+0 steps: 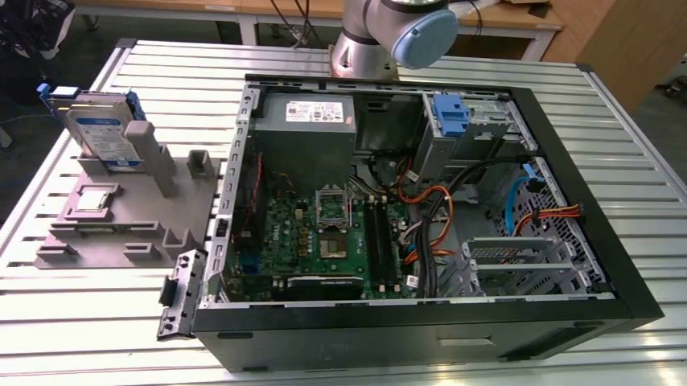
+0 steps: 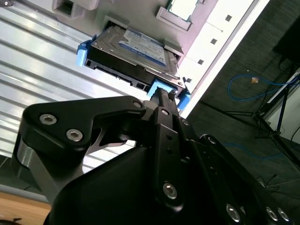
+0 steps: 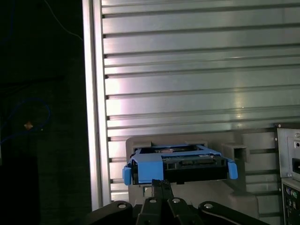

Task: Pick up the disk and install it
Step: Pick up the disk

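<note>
So the flat silver-metal hard disk with the white-and-blue label and blue plastic frame was standing on edge in a slot of the grey plastic fixture. That sat on the ribbed aluminium table, to the exterior view's left of the open black computer case. In both wrist views the black gripper pointed at the disk's blue end, fingers pinched together on nothing.

disk label, power supply sticker: nothing legible
</note>
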`<state>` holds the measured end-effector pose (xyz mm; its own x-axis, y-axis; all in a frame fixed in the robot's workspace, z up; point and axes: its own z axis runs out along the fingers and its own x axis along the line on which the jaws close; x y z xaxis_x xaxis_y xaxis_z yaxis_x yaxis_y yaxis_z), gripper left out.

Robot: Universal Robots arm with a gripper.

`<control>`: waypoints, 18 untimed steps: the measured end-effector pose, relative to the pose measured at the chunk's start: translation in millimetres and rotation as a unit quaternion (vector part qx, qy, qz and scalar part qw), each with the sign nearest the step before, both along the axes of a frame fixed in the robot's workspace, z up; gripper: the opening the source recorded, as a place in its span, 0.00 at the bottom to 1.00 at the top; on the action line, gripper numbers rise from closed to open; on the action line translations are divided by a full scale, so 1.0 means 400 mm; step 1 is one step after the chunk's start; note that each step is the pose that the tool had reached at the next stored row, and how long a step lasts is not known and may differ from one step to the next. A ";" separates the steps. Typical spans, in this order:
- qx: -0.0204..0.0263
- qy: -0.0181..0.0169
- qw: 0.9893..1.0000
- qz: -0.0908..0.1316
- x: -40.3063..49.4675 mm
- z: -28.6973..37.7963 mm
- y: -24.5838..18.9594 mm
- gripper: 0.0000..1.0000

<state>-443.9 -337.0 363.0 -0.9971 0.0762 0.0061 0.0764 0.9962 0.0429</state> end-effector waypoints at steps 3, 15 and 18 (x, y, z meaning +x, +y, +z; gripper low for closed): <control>0.000 0.000 1.000 0.000 0.000 0.000 0.000 0.10; 0.000 0.000 1.000 0.013 0.000 0.000 0.000 0.10; 0.000 0.000 0.999 0.036 0.000 0.000 0.000 0.10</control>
